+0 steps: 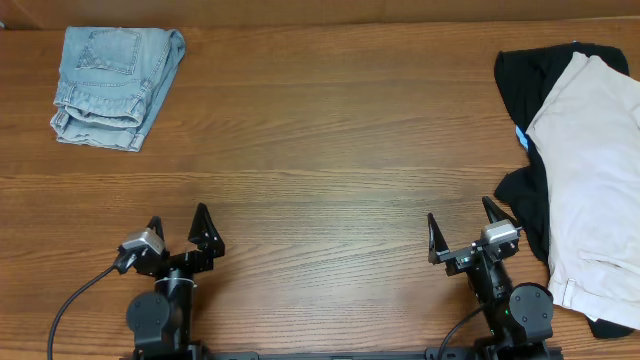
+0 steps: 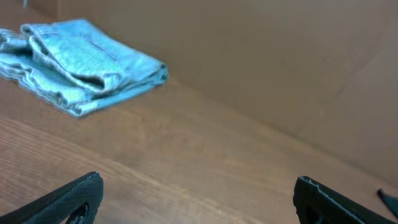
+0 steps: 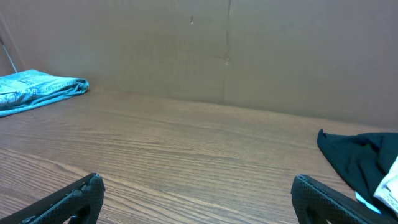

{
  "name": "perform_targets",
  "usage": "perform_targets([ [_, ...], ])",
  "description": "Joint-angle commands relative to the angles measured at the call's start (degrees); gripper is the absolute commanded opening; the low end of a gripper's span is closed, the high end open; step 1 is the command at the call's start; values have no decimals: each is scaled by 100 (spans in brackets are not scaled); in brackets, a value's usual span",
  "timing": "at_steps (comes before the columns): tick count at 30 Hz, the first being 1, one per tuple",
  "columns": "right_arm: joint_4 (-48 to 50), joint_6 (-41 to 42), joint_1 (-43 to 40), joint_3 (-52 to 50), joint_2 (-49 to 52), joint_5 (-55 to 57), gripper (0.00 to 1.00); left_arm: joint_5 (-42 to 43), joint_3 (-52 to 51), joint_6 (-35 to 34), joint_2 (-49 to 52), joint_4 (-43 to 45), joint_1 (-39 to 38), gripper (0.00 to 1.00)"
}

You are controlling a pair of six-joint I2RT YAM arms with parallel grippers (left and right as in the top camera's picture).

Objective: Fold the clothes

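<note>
The clothes, a pair of light-blue denim shorts [image 1: 115, 85], lie folded into a compact stack at the table's far left corner, also seen in the left wrist view as the shorts [image 2: 81, 65] and at the left edge of the right wrist view as the shorts [image 3: 37, 90]. My left gripper [image 1: 180, 232] is raised near the front edge, open and empty, far from the shorts. My right gripper [image 1: 465, 228] sits open and empty at the front right. In the wrist views the left gripper [image 2: 198, 193] and right gripper [image 3: 198, 190] show only bare wood between their fingers.
A black garment [image 1: 535, 80] with cream-beige trousers [image 1: 595, 170] lying on top is heaped at the right edge, close to my right arm. A brown cardboard wall [image 3: 224, 50] stands behind the wooden table [image 1: 330, 150].
</note>
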Motion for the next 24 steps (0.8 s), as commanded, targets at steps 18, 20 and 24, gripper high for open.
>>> perform_targets([
  [18,33,20,-15,-61,-57,-24,100,-70,-20,1014,-76,-13,-348,100],
  [20,33,20,-15,-61,-57,-24,100,-72,-20,1283,-76,-13,-348,100],
  [24,33,20,-15,-61,-57,-24,100,-72,-20,1495,-76,-17,-343,100],
])
